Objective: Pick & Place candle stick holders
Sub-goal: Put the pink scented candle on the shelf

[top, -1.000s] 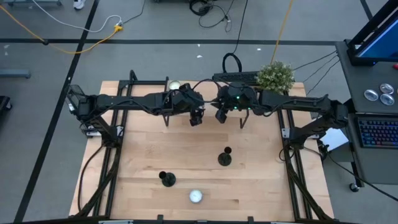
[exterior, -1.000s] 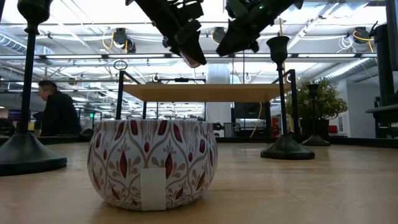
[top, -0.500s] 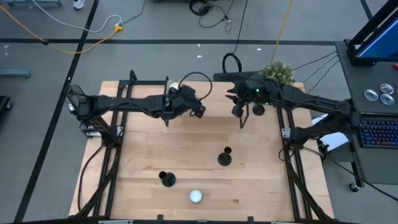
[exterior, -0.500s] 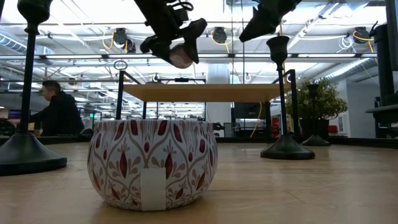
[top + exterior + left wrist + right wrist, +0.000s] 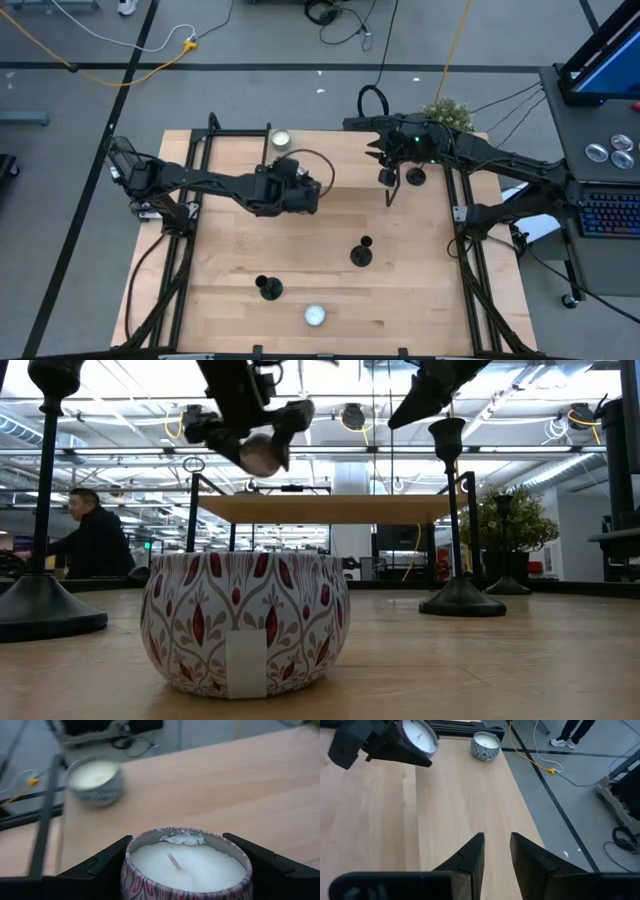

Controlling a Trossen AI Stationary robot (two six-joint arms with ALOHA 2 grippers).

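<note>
The left gripper (image 5: 185, 870) hangs over mid-bench, clenched on a candle tin (image 5: 186, 862) — the right gripper (image 5: 496, 851), empty and slightly parted, hovers near the far edge.

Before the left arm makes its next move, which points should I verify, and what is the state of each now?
1. Left end effector grips the candle tin: ok.
2. Held tin level, wax facing up: ok.
3. Right end effector empty, fingers slightly apart: ok.
4. Centre holder upright on the table: ok.
5. Front-left holder upright: ok.
6. Third holder clear of the right arm: cannot tell.
</note>
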